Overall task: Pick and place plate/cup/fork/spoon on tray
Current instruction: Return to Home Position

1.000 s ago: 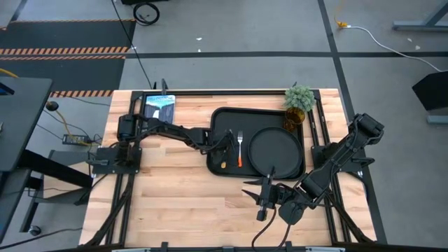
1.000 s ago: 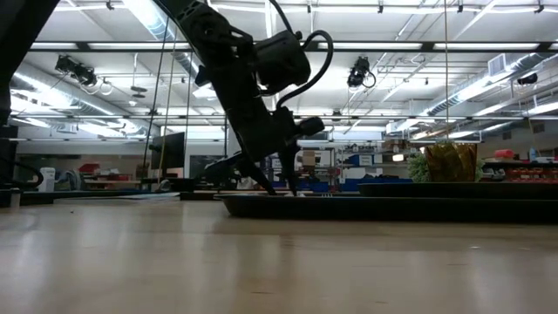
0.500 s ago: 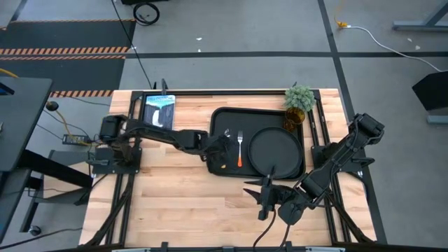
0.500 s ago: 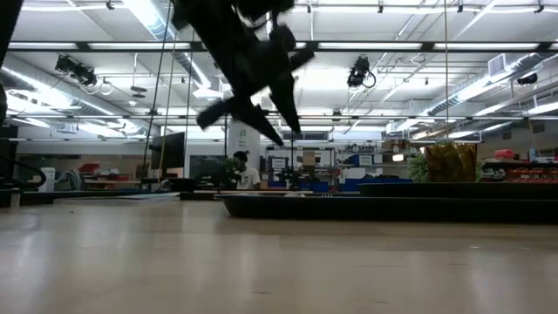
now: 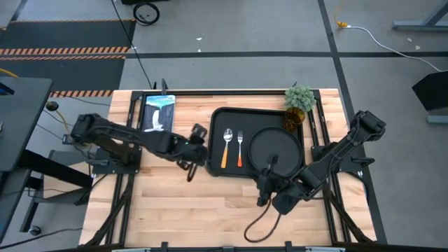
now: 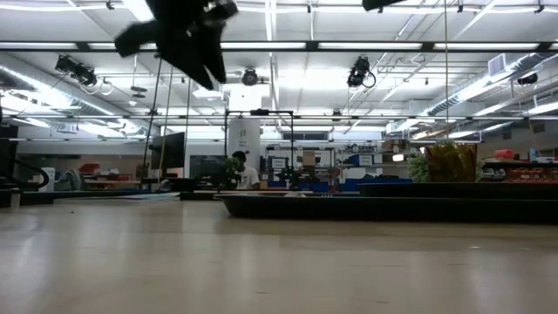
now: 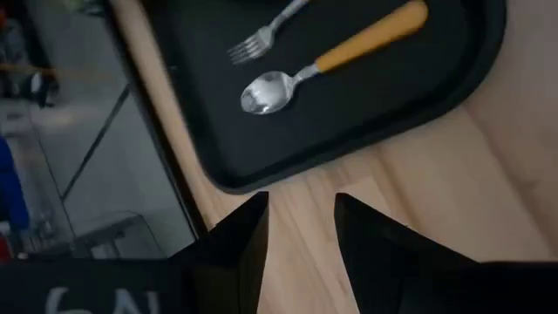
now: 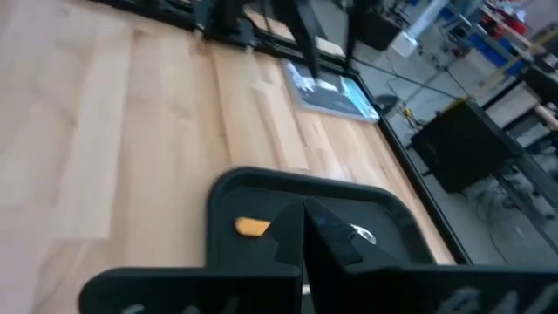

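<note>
The black tray (image 5: 218, 120) lies at the table's middle right. On it lie the round black plate (image 5: 275, 148), the fork (image 5: 239, 148) and, left of the fork, the spoon (image 5: 226, 145). The spoon (image 7: 331, 63) and the fork (image 7: 261, 37) also show in the left wrist view. The amber cup (image 5: 290, 124) stands in the tray's far right corner. My left gripper (image 7: 301, 205) is open and empty, above the wood just left of the tray (image 7: 418, 96). My right gripper (image 8: 303, 222) is shut and empty, over the tray's near edge by the plate.
A green potted plant (image 5: 299, 98) stands at the tray's far right corner. A book (image 5: 158, 112) lies at the far left. Bare wood (image 5: 182, 203) lies near and left of the tray. The room shows beyond the table in the low view.
My left gripper has drawn back from over the tray toward the table's left edge and has risen. The spoon now lies uncovered on the tray, left of the fork. My right gripper has moved toward the far edge, up to the tray's near rim.
</note>
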